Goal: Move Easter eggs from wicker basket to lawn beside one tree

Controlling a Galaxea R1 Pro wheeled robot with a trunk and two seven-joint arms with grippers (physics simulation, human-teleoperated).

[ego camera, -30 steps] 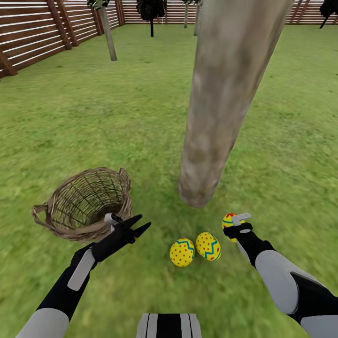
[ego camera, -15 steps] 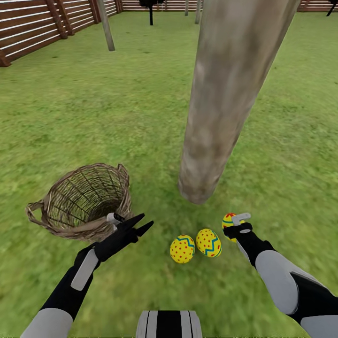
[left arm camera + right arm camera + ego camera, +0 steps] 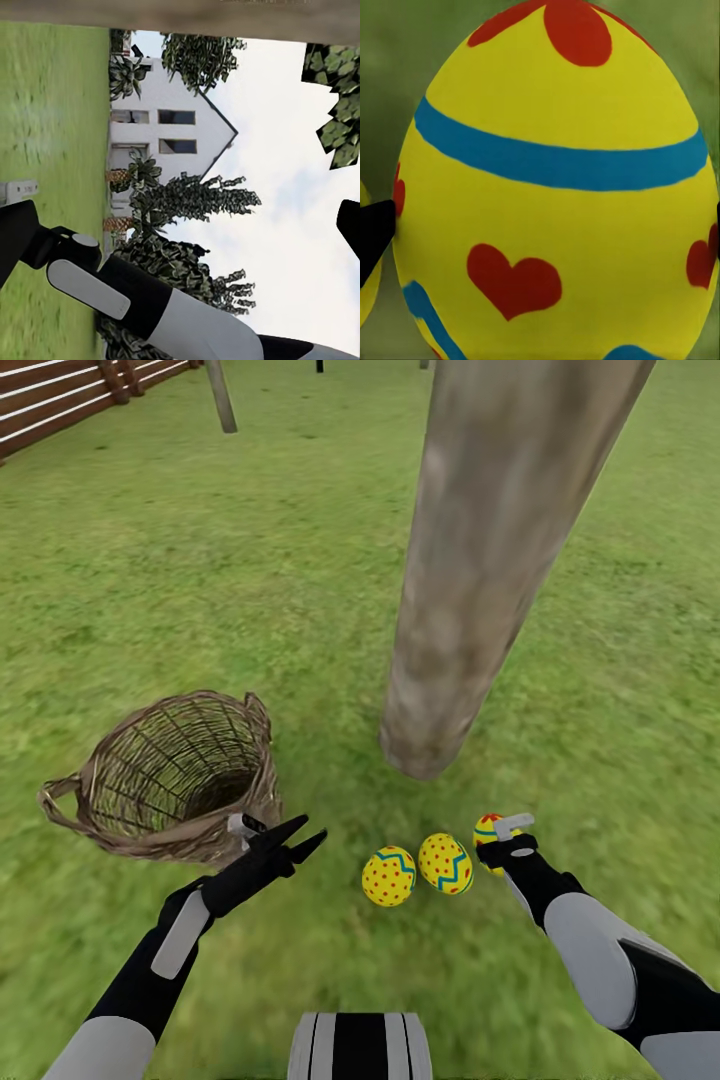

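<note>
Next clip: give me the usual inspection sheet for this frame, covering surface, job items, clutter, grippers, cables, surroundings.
Surface: green lawn, flat.
Job's things: wicker basket standing upright, no egg seen inside. Two eggs lie side by side on the grass near the base of the thick tree. Third egg sits at the right gripper, just right of the pair.
Clutter: nothing seen.
Grippers: left gripper open, empty, beside the basket. Right gripper at the third egg, fingertips at both its sides; grip cannot be judged.
Cables: nothing seen.
Surroundings: slatted wooden fence, thin trunk, white house.
</note>
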